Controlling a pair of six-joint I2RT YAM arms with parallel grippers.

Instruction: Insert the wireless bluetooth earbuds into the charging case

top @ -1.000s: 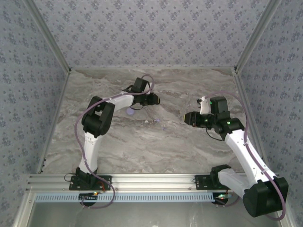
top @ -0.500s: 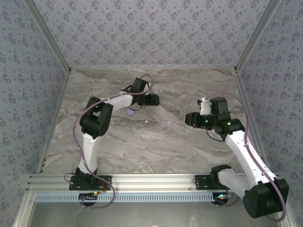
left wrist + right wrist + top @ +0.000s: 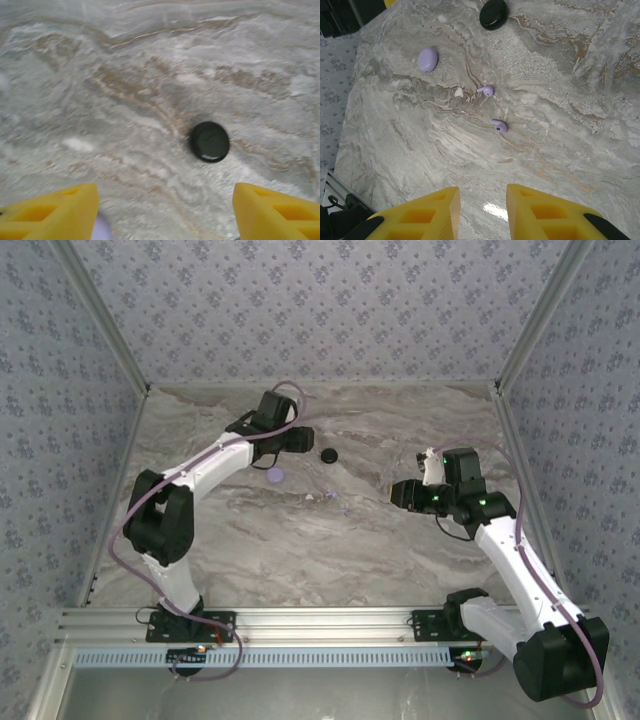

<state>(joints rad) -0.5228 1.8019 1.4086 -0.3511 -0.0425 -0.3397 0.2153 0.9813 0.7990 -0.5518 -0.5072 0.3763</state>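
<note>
Two lilac earbuds [image 3: 486, 90] [image 3: 499, 125] lie loose on the marble, with a tiny white piece [image 3: 459, 92] beside them; from above the earbuds [image 3: 347, 510] are small specks mid-table. A lilac round charging case [image 3: 427, 59] [image 3: 275, 476] lies closed to their left. A black round case [image 3: 209, 142] [image 3: 328, 454] lies closed at the back. My left gripper [image 3: 165, 212] [image 3: 300, 438] is open, empty, just left of the black case. My right gripper [image 3: 483, 205] [image 3: 393, 492] hovers right of the earbuds, jaws narrowly apart, nothing between them.
The marble tabletop [image 3: 300, 550] is bounded by patterned walls on three sides and an aluminium rail [image 3: 320, 620] at the near edge. The left arm's elbow [image 3: 155, 515] reaches over the table's left side.
My left gripper opened, leaving the black case on the table, and drew back to the left; its elbow swung left. The right gripper has barely moved.
</note>
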